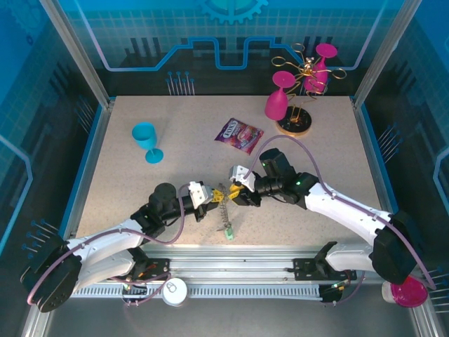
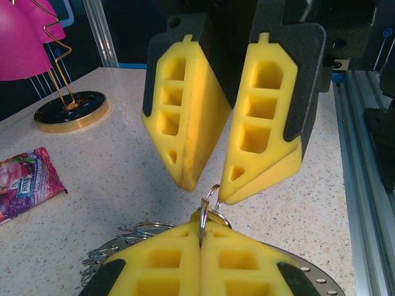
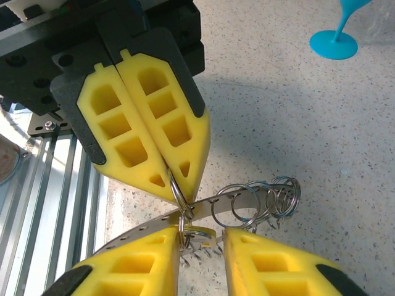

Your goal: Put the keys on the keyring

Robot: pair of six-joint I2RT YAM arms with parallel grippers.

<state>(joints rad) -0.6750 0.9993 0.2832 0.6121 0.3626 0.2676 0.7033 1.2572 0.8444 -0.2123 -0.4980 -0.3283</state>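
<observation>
Centrally, toward the near side of the speckled beige counter, two yellow-padded arms meet tip to tip. The left end effector is pressed together on a wire loop of the flat dark grey keyring. The right end effector stands apart beside that loop. A tiny green-headed key shows just nearer the bases.

Two pink goblets, one blue goblet, one snack packet, one wire stand, one keyring

White arms, black joints, purple cables, yellow foam pincer pads.
</observation>
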